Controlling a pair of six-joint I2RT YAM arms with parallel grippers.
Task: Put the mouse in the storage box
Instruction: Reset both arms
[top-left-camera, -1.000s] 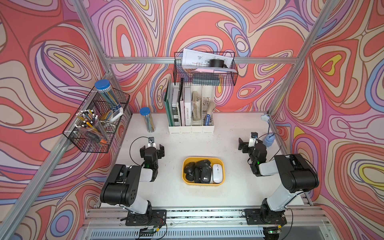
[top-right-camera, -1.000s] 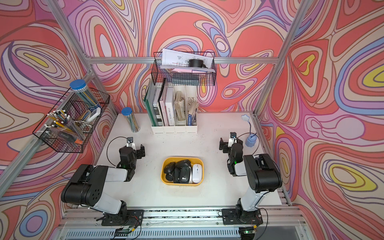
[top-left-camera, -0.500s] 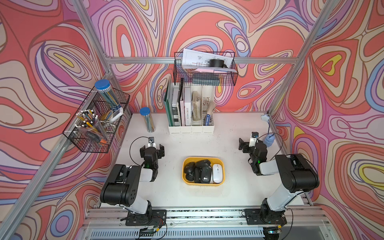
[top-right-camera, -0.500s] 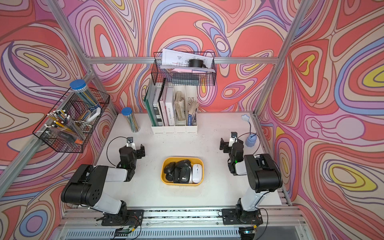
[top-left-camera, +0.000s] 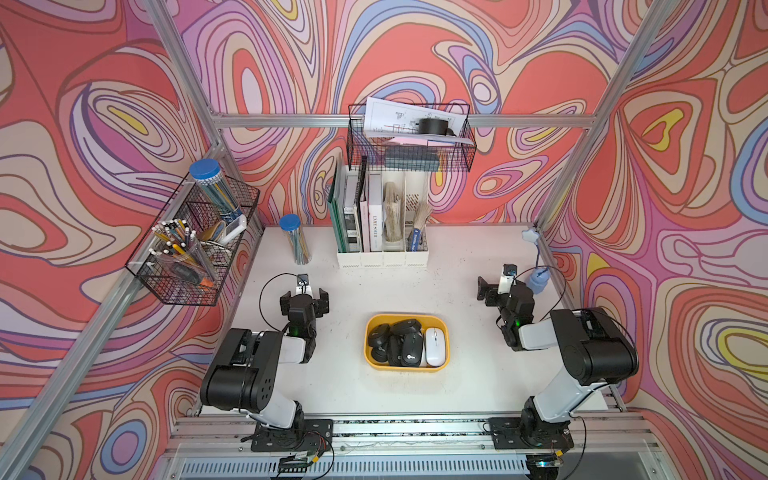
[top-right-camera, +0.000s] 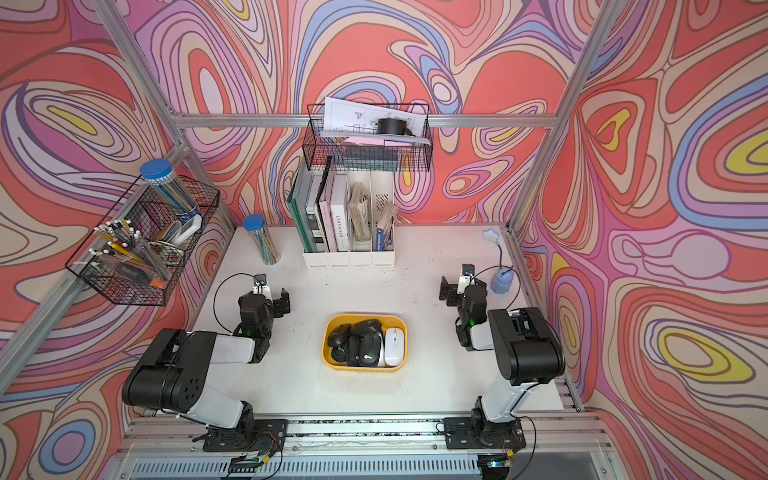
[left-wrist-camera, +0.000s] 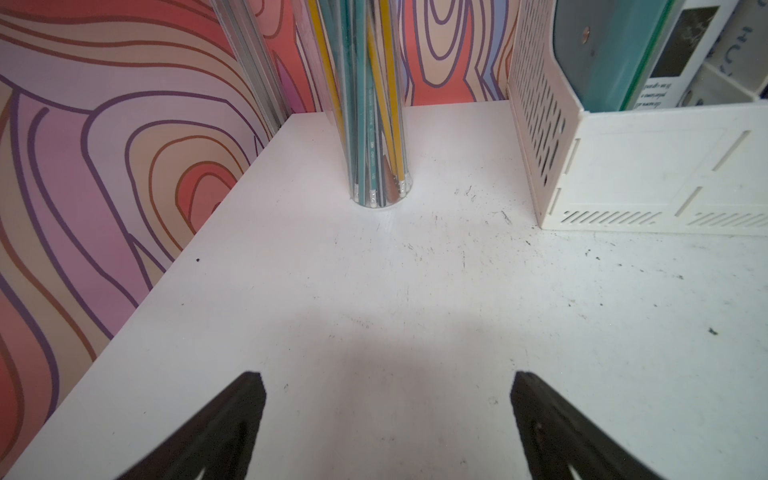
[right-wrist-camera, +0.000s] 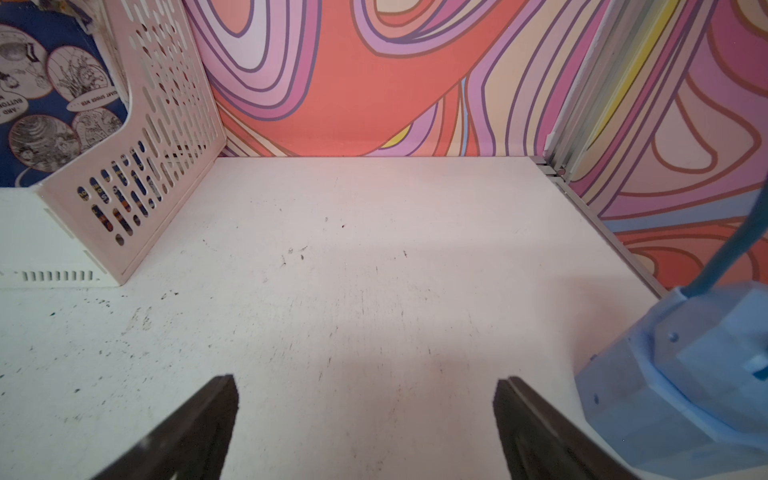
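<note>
- The yellow storage box (top-left-camera: 402, 367) sits near the front middle of the table (top-left-camera: 457, 386). A white mouse (top-left-camera: 434, 347) and several black mice (top-left-camera: 405, 347) lie inside it.
- The left gripper (left-wrist-camera: 386, 376), well left of the box, is released, with jaws wide apart and empty.
- The right gripper (right-wrist-camera: 365, 378), beside a blue lamp base (top-left-camera: 537, 280), is likewise released and empty.
- Farther back stand a pencil tube (top-left-camera: 296, 243) and a white file holder (top-left-camera: 382, 259).

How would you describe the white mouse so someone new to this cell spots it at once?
Start at the white table; near its middle sits the yellow storage box. The white mouse lies inside it, along the end toward the robot's right side. It is the only white one: the black mice piled beside it are all dark.
</note>
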